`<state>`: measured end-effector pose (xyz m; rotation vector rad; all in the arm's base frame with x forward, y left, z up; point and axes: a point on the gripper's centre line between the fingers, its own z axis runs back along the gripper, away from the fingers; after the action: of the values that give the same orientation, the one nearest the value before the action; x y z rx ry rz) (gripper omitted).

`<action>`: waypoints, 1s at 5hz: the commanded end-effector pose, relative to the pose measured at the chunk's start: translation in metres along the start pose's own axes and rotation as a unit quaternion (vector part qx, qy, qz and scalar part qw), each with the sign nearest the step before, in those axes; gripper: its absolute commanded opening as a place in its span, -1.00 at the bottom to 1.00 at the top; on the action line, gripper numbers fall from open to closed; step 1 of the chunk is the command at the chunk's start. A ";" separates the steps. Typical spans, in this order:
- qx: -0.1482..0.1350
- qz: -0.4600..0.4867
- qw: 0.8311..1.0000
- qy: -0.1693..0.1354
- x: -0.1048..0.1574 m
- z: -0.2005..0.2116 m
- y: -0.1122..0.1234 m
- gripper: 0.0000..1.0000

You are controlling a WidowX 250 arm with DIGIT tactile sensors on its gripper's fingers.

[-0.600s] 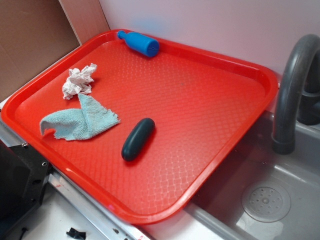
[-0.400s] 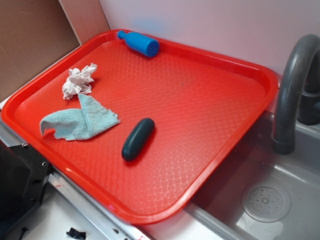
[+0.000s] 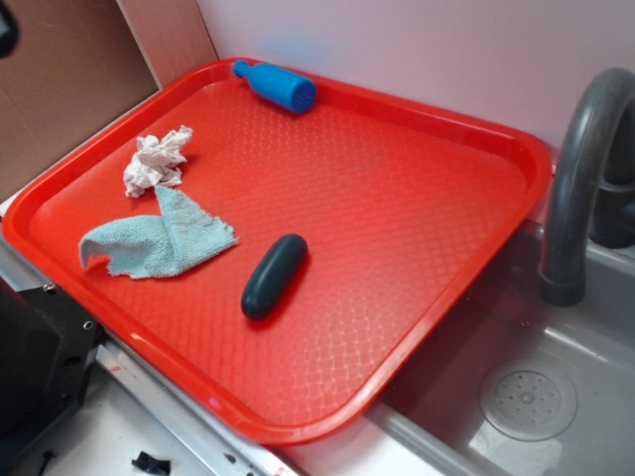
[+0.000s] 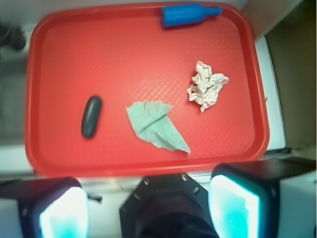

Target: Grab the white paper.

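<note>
Black gripper (image 4: 148,210) w/ two wide fingers (image 4: 233,208), pads glowing pale cyan; black housing btwn them, two small screws.

Exterior views the red tray (image 3: 516,149) obliquely, close; wrist looks straight down on it.

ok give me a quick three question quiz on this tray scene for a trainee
1. True or false: the white paper touches the blue bottle.
2. Multiple choice: what lies nearest the white paper? A) dark oval object B) light-blue cloth C) faucet
3. In the wrist view, does the gripper hold anything?

Key
1. False: they lie apart on the red tray.
2. B.
3. No: its fingers stand wide apart and empty, short of the tray's near rim.
</note>
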<state>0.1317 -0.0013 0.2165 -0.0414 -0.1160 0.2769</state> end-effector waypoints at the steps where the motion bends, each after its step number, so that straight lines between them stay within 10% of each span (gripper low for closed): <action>1: -0.024 0.212 0.974 -0.081 0.037 -0.055 0.038 1.00; 2: 0.034 0.276 0.953 -0.119 0.056 -0.095 0.063 1.00; 3: 0.001 0.298 0.948 -0.112 0.066 -0.120 0.082 1.00; 5: 0.030 0.285 0.954 -0.086 0.080 -0.170 0.091 1.00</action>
<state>0.2021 0.0997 0.0436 0.0172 -0.2308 0.8576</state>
